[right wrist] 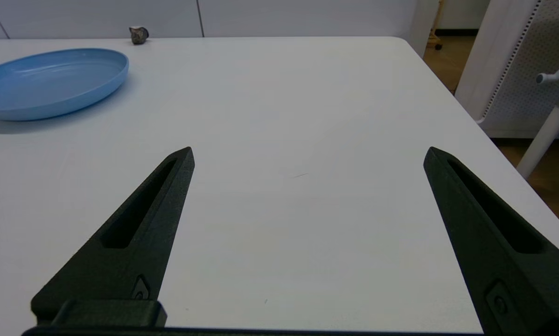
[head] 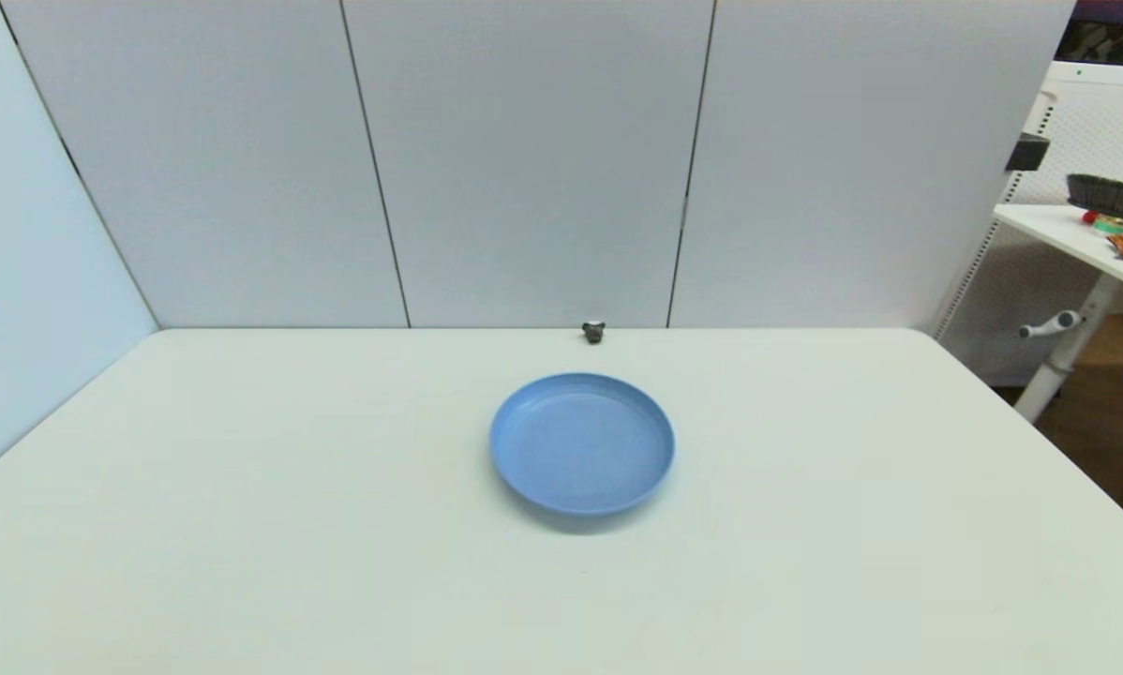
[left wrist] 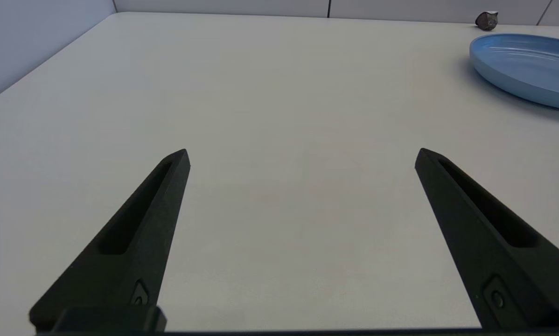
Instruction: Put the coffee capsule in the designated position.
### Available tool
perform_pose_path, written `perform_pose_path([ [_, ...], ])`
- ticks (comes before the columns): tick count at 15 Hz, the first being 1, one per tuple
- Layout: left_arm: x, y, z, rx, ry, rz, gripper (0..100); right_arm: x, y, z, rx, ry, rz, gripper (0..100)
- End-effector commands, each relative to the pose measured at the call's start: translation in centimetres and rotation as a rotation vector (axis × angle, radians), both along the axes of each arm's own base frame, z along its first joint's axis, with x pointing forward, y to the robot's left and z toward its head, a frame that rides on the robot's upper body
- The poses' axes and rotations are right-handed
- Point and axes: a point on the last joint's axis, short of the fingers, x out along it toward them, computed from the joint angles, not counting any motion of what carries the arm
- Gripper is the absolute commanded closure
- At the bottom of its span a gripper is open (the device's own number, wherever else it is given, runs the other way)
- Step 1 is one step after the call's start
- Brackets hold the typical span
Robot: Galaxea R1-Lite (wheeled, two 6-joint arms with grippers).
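The coffee capsule is a tiny dark grey piece at the table's far edge, against the back wall, just behind the blue plate. It also shows as the coffee capsule beyond the blue plate, and as the coffee capsule past the blue plate. My left gripper is open over bare table, far to the near left of the plate. My right gripper is open over bare table to the plate's near right. Neither arm shows in the head view.
The white table is walled by grey panels at the back and left. Its right edge drops to the floor, where a perforated white stand and a second table with a brush and small items stand.
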Motion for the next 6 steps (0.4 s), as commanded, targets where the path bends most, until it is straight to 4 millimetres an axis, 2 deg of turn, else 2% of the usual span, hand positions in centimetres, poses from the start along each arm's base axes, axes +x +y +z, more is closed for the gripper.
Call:
perform_pose_path([
  [1,0.02,0.01,-0.01,0.000,0.004,0.000,0,0.15,0.00,-0.50,0.001,0.019,0.001,0],
  [6,0.02,0.00,-0.01,0.000,0.004,0.000,0,0.15,0.00,-0.49,0.000,0.018,0.001,0],
])
